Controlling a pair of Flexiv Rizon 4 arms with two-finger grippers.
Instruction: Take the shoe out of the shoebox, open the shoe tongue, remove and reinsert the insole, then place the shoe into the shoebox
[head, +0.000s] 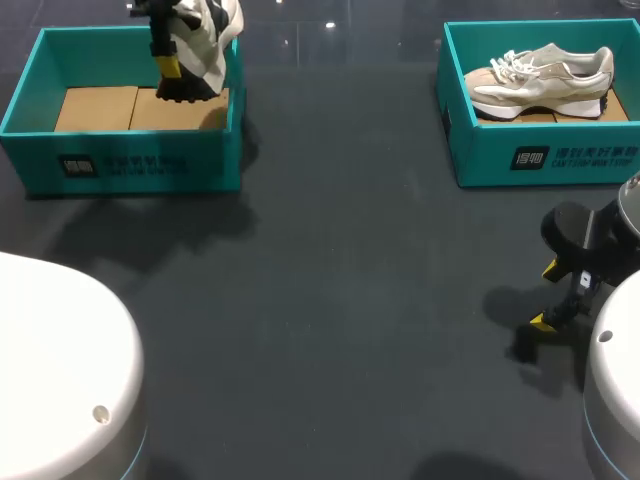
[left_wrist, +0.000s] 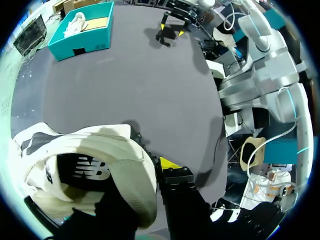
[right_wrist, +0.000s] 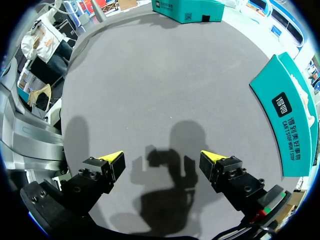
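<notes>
A white shoe with black patches (head: 207, 38) hangs upright over the left teal shoebox (head: 120, 165), its black sole well above the cardboard floor. My left gripper (head: 170, 66) is shut on it. In the left wrist view the shoe (left_wrist: 95, 170) fills the space by the gripper (left_wrist: 160, 168); one yellow fingertip (left_wrist: 169, 163) shows outside the shoe's rim, the other is hidden. My right gripper (head: 562, 292) hovers low at the table's right, open and holding nothing; its fingers (right_wrist: 114, 159) stand wide apart around the gripper's middle (right_wrist: 162, 160).
A second teal shoebox (head: 545, 155) at the back right holds a beige sneaker (head: 540, 80). It shows beside my right gripper as a teal wall (right_wrist: 290, 125). The dark table (head: 340, 280) spreads between the boxes.
</notes>
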